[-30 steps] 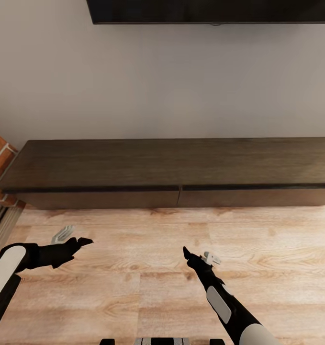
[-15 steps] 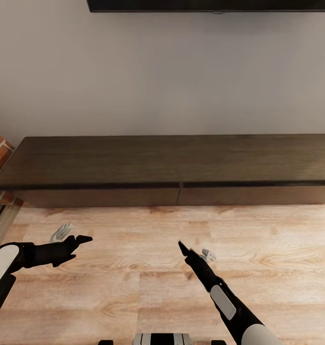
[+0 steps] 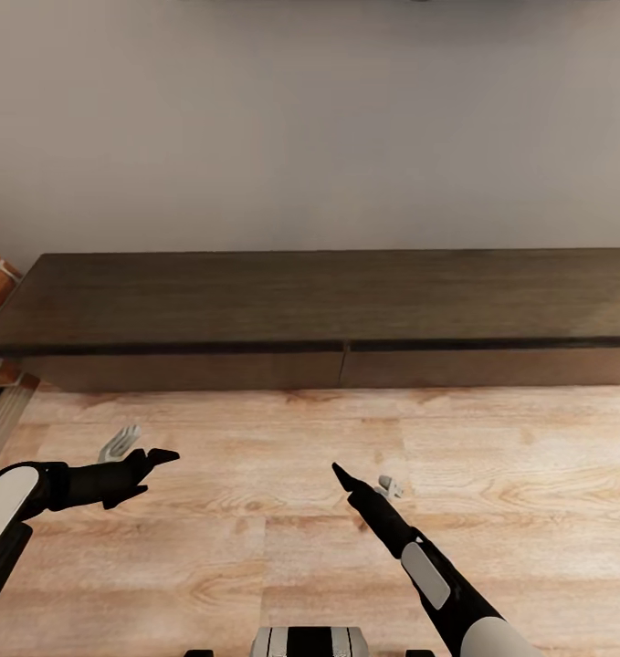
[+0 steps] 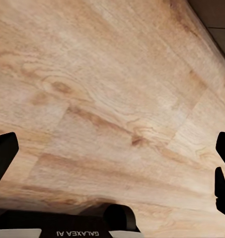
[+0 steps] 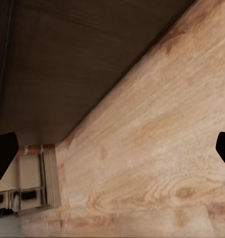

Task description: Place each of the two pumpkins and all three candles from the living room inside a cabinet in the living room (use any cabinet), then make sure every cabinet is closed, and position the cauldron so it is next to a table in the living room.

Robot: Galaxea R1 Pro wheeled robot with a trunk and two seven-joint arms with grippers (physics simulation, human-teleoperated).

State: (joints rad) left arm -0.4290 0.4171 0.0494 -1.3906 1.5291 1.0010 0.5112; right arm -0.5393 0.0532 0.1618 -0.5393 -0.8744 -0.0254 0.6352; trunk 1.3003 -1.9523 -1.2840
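From the head camera, the cabinet [image 3: 328, 315] runs along the wall ahead of you, both drawer fronts flush, with wood floor [image 3: 346, 547] between. Your left gripper [image 3: 134, 449] and right gripper [image 3: 364, 479] hover low over the boards. Left wrist: fingertips [image 4: 4, 153] spread wide, nothing between. Right wrist: fingers wide too, cabinet front ahead.

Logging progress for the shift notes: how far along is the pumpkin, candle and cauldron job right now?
Done: nothing that can be confirmed. The cabinet has both visible drawer fronts shut, with nothing on its top. In hand: nothing. The left gripper and right gripper hang empty over the wood floor, facing the cabinet, fingers spread in the wrist views. Left: stowing pumpkins and candles and placing the cauldron all remain unverified.
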